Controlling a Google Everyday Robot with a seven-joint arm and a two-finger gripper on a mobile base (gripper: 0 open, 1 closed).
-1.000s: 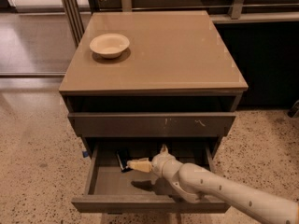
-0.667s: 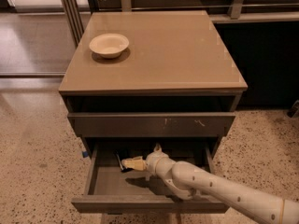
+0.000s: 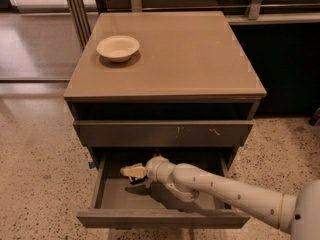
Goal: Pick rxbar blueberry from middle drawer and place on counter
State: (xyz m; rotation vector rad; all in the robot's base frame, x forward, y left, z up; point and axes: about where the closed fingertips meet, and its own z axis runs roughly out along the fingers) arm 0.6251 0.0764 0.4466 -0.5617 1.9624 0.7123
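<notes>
middle drawer pulled open below the scratched drawer front. gripper inside the drawer, at its back-left part, reaching in from the drawer's front-right on the white arm. shifted leftward across the drawer over the last second; sat nearer the drawer's middle before. rxbar blueberry on the drawer floor at back-left, now mostly covered: only a dark patch shows just under the gripper, where earlier it lay clear to the left of it. gripper open. contact with the bar unclear. judged: approach about done, grasp step in hand, bar not yet lifted. surface above the drawer unchanged, white bowl at its far-left.
</notes>
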